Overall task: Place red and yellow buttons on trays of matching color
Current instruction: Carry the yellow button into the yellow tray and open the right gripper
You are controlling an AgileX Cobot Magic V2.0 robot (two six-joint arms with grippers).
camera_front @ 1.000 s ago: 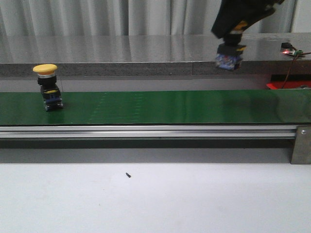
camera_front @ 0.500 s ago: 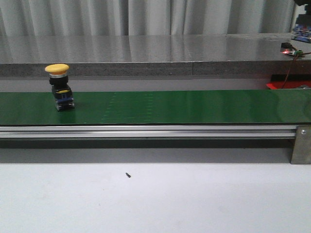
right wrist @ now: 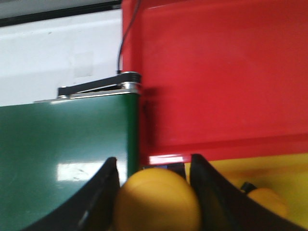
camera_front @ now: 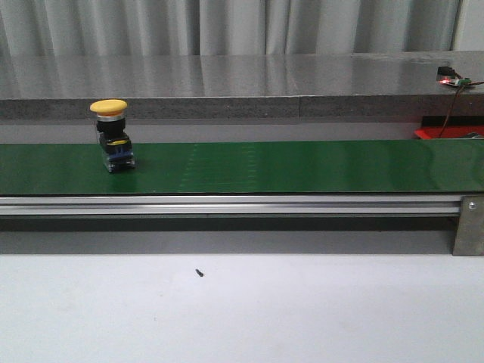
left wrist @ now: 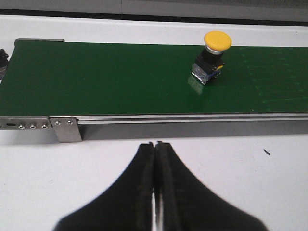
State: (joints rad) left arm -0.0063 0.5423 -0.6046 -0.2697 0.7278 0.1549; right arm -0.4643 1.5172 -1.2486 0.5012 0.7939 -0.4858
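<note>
A yellow-capped button [camera_front: 112,136] stands upright on the green conveyor belt [camera_front: 302,166] at the left; it also shows in the left wrist view [left wrist: 211,57]. My left gripper [left wrist: 155,144] is shut and empty over the white table in front of the belt. My right gripper [right wrist: 153,162] is out of the front view; it is shut on a second yellow button [right wrist: 156,199] at the belt's end. There the red tray [right wrist: 216,72] and the yellow tray [right wrist: 279,168] lie side by side. Another yellow button [right wrist: 267,202] lies in the yellow tray.
A corner of the red tray [camera_front: 446,133] shows at the right end of the belt. A grey counter [camera_front: 227,76] with a small circuit board and wire [camera_front: 452,76] runs behind the belt. An aluminium rail [camera_front: 227,204] edges the belt's front.
The yellow button on the belt has moved to the right. My right arm, holding the other button, has moved right, out of the front view.
</note>
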